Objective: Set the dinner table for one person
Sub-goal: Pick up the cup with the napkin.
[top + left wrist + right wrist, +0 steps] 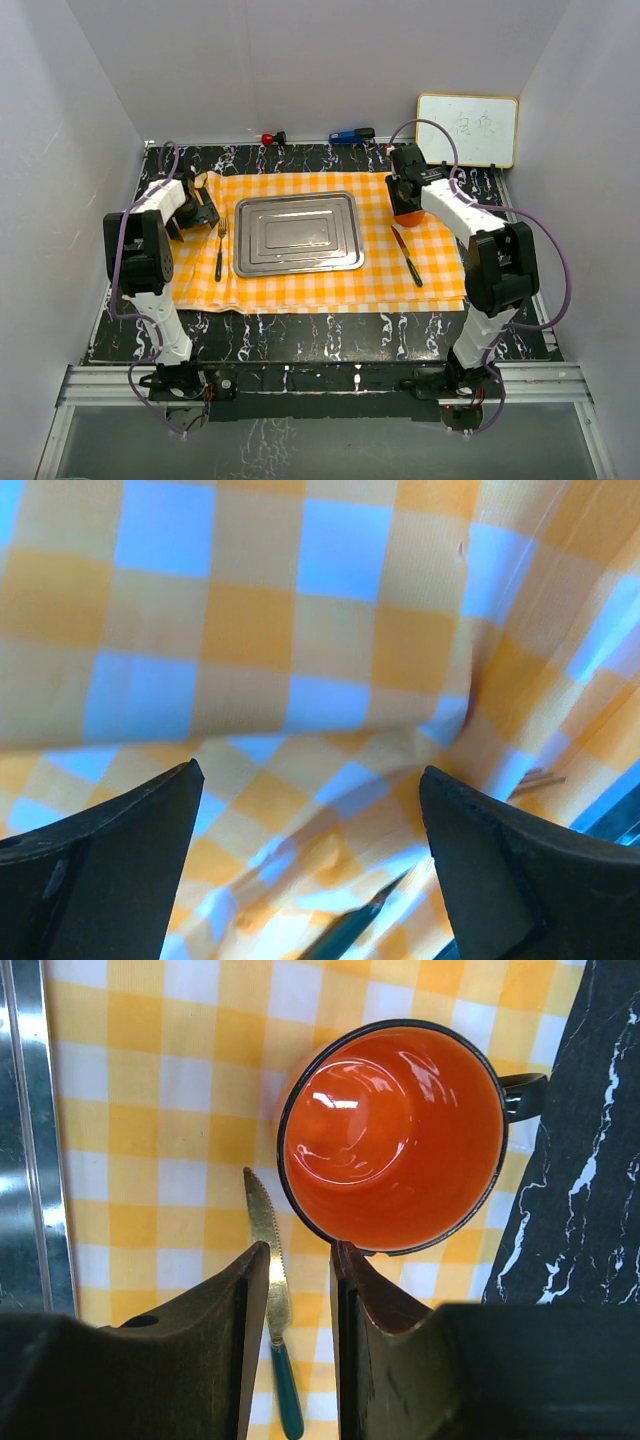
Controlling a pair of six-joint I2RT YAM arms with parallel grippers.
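The dinner table is black marble, covered by an orange checked cloth with a steel tray at its middle. A fork lies left of the tray. A green-handled knife lies to the right. An orange cup stands on the cloth's far right corner. My right gripper hovers at the cup's near rim, jaws narrowly apart with the knife and the cup showing below. My left gripper is open wide, low over rumpled cloth, above a dark pointed handle tip.
A whiteboard leans at the back right. A red object and a blue one lie along the far edge. Bare table shows right of the cup, and the tray's rim is to its left.
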